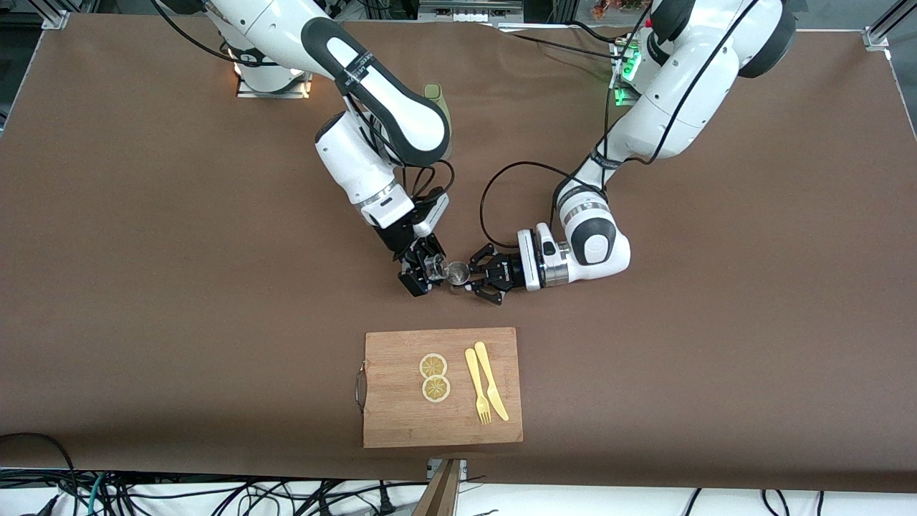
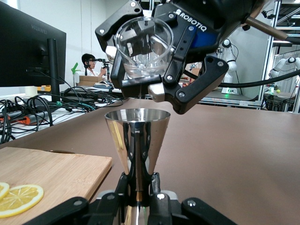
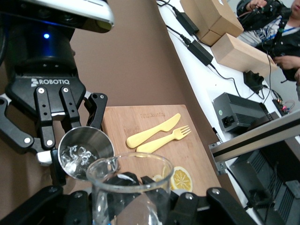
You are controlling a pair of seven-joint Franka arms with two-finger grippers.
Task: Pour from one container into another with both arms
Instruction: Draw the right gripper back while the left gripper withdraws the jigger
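- From the front camera I can barely read the small clear glass cup (image 1: 434,267) in the right gripper (image 1: 423,272); it is too small there to tell what it holds.
- The shiny steel cone-shaped jigger (image 2: 137,140) runs off the bottom edge of the left wrist view, so I cannot see all of its lower half, but I can see where the left gripper (image 1: 469,276) clamps it.
- A dull olive-green object (image 1: 438,100) is mostly hidden by the right arm's white forearm; I cannot say what it is.
- In the right wrist view the glass cup's base is cut off by the frame edge.
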